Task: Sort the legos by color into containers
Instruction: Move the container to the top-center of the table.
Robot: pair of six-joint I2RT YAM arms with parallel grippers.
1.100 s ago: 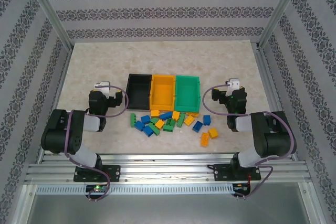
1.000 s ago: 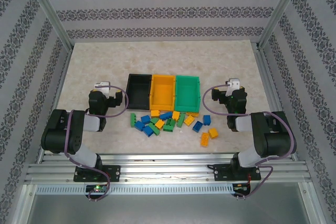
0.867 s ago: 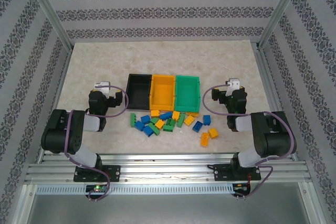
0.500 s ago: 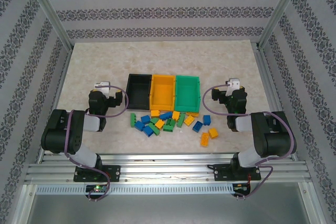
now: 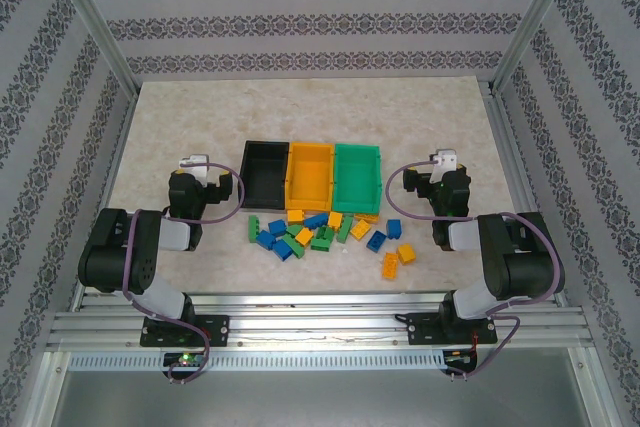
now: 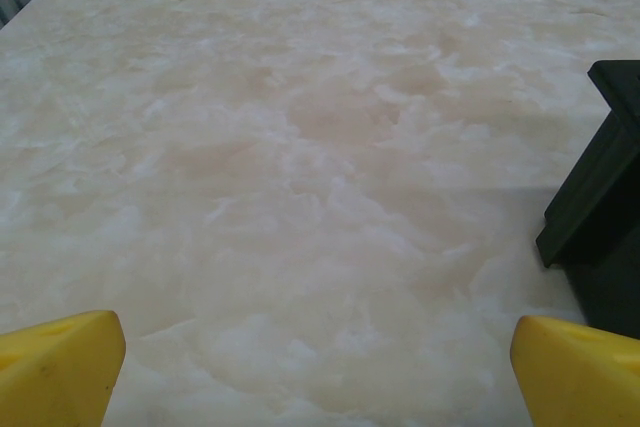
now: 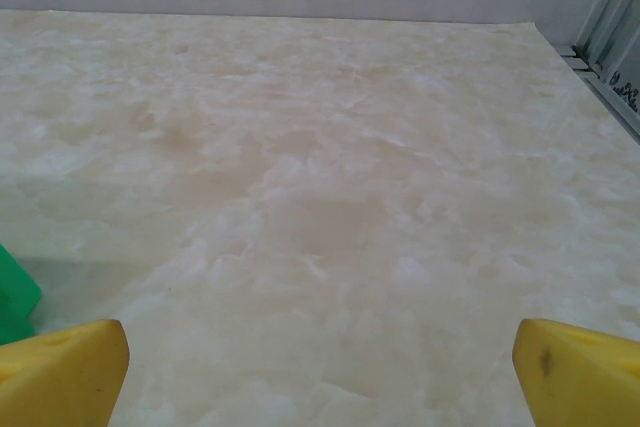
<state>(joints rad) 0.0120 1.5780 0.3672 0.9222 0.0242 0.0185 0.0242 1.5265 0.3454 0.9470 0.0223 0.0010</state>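
Beige, marble-patterned tabletop (image 5: 300, 112) carried three open bins in a row near its middle, their walls touching. A black bin (image 5: 266, 177) stood on the left, a yellow-orange bin (image 5: 310, 175) in the centre and a green bin (image 5: 358, 177) on the right. From above, all three looked empty.

The legos (image 5: 310, 232) lay loose on the table just in front of the bins, on the side toward the arms. Most formed a mixed scatter of blue, green and orange bricks below the black and yellow-orange bins. Two blue bricks (image 5: 393, 228) and two orange bricks (image 5: 406, 253) lay a little apart to the right, below the green bin. No brick sat in a bin.

The left gripper (image 5: 198, 172) sat low to the left of the black bin, jaws spread wide and holding nothing. In the left wrist view its yellow fingertips (image 6: 55, 367) stood at the lower corners, with bare table between them and the black bin's corner at the right edge.

The right gripper (image 5: 440, 169) sat to the right of the green bin, likewise wide open and empty. Its yellow fingertips (image 7: 580, 367) framed bare table in the right wrist view, with a sliver of the green bin at the left edge.
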